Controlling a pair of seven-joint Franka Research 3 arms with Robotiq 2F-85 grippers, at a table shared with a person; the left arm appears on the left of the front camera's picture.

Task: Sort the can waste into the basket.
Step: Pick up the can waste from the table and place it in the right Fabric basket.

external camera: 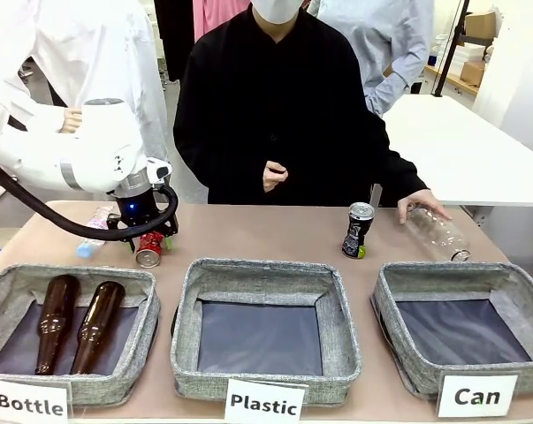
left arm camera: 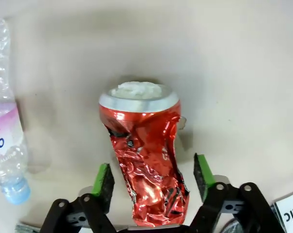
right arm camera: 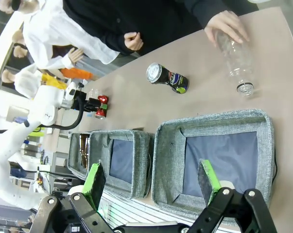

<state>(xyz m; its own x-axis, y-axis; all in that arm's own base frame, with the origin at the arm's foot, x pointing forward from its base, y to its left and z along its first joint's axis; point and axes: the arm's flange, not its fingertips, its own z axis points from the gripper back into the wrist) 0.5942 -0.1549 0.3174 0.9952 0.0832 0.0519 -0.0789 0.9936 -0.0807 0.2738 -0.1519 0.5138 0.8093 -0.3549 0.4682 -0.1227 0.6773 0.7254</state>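
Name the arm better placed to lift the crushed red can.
Left: the left tool straddles the red can, pads on either side. The right tool hangs open above the Can basket, far away.

The Can basket (external camera: 452, 274) sat at the table's (external camera: 275, 231) near right corner. The crushed can (external camera: 148, 250) lay behind the Bottle bin (external camera: 72, 276) at the left. The slim can (external camera: 358, 230) stood farther back, just left of the basket.

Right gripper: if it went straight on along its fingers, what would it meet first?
Most likely the Can basket: the right gripper, jaws open, points straight into its empty inside, with nothing visible in between. How far off it is cannot be judged.
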